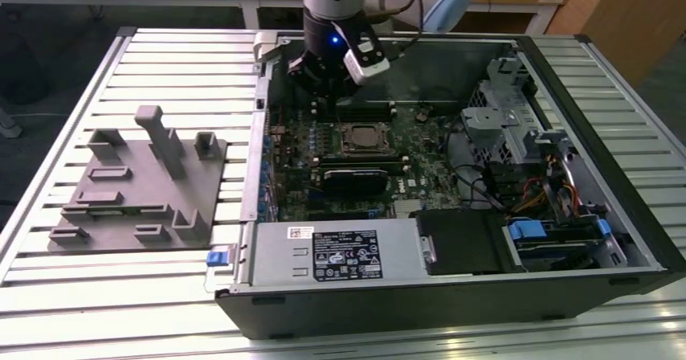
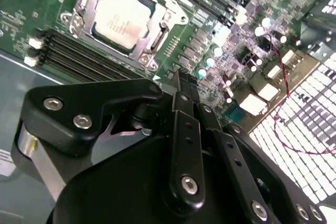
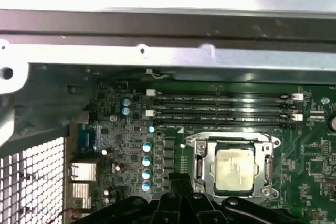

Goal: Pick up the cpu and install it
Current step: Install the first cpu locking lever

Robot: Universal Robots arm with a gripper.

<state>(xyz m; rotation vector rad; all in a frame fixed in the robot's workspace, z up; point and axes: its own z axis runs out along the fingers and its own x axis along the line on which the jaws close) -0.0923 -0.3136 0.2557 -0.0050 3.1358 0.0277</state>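
Observation:
The cpu (image 1: 362,137) lies flat in the motherboard socket, its silvery-white top facing up inside the metal socket frame (image 3: 198,167). It is seen in both wrist views (image 2: 122,17) (image 3: 236,167). My gripper (image 1: 321,93) hangs inside the open computer case, above the board at the far side of the socket. Its black fingers (image 2: 181,103) stand close together, shut with nothing between them. The gripper (image 2: 185,77) (image 3: 181,178) is apart from the cpu and a little to one side of it.
A grey plastic fixture (image 1: 140,183) lies on the slatted table at the exterior view's left. In the case are memory slots (image 3: 226,111), a power supply (image 1: 337,251), a drive cage (image 1: 515,95) and cables (image 1: 547,191). The metal case wall (image 3: 168,56) runs close behind the memory slots.

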